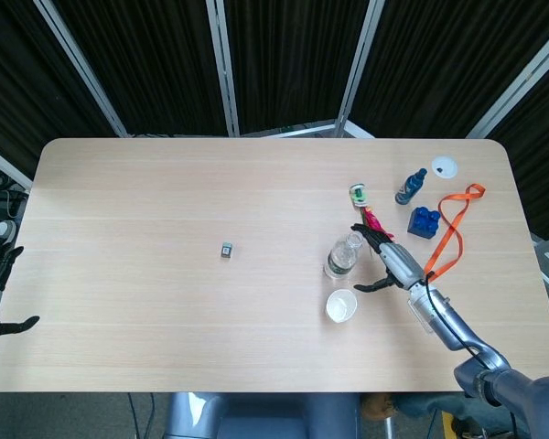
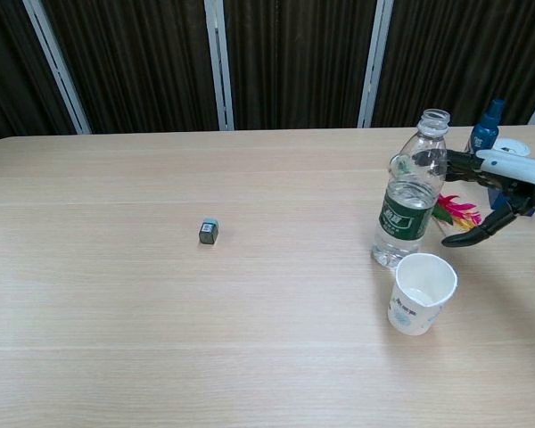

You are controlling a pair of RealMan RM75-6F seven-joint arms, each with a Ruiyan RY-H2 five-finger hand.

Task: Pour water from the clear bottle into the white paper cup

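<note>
The clear bottle (image 1: 342, 255) (image 2: 409, 198) stands upright and uncapped on the table, with a dark label round its middle. Just in front of it sits the white paper cup (image 1: 341, 306) (image 2: 421, 293), upright. My right hand (image 1: 387, 261) (image 2: 497, 191) hovers to the right of the bottle, fingers spread wide and clear of it, holding nothing. My left hand (image 1: 9, 324) shows at the far left edge of the head view, a fingertip reaching over the table edge; its fingers are spread open.
A small grey cube (image 1: 227, 249) (image 2: 209, 231) lies mid-table. Behind my right hand are a pink-and-green item (image 1: 377, 224), a blue spray bottle (image 1: 409, 186), a blue block (image 1: 423, 222), an orange lanyard (image 1: 450, 233) and a white cap (image 1: 445, 165).
</note>
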